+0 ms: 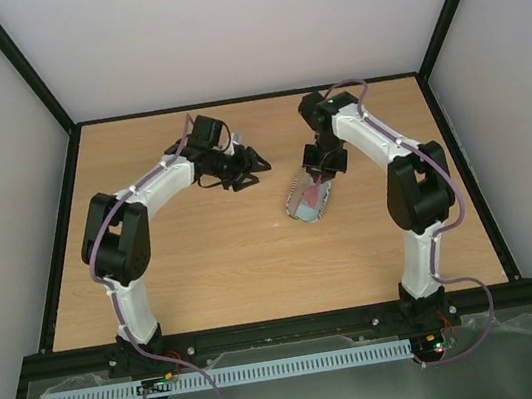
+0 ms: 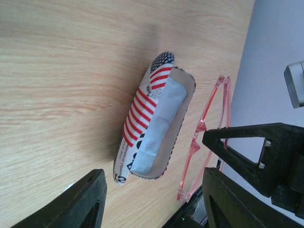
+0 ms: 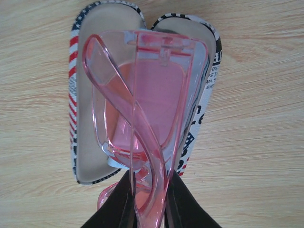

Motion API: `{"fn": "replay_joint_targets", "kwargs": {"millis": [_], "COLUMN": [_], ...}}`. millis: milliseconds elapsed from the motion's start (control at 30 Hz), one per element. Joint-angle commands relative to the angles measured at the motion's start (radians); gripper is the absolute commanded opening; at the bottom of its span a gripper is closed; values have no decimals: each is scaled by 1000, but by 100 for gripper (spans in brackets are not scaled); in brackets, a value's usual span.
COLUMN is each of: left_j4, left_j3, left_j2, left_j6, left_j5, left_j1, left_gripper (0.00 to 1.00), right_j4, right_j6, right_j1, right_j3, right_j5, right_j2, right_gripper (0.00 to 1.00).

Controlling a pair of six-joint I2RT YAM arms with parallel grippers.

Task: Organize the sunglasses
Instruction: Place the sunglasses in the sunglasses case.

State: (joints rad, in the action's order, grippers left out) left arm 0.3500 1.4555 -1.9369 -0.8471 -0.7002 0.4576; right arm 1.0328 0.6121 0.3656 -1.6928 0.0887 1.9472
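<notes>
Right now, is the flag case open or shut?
Open: the case has its two halves spread apart, with the blue cloth inside one. The sunglasses are not yet inside.

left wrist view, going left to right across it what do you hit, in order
one of the left gripper's fingers → flag-patterned case, lying open with a light blue cloth inside it → sunglasses → the right gripper's fingers, shut on the sunglasses

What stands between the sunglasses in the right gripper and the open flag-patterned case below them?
Nothing blocks the gap: the sunglasses, clamped in the right gripper, hang over the open case. A light blue cloth already lies inside the case, where they would settle.
</notes>
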Motion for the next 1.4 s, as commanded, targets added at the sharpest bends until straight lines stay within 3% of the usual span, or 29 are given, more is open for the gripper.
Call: {"fn": "replay_joint_targets", "kwargs": {"millis": [0,767,1367], "left_j4": [47,47,53], "left_j3": [-25,21,103], "left_j2": [17,-60,-177], "left_j6": [37,48,34], "left_j5": [0,5,8], "left_j1": [8,33,179], "left_gripper": [57,57,54], "right_j4": [77,-16,-81], "right_j6": [-13,-16,49], "right_j1": [25,27,22], "right_j3": [-15,147,197], "right_j5": [-41,-51,-35], "right_j2": [41,70,45], "right_gripper": [1,1,1]}}
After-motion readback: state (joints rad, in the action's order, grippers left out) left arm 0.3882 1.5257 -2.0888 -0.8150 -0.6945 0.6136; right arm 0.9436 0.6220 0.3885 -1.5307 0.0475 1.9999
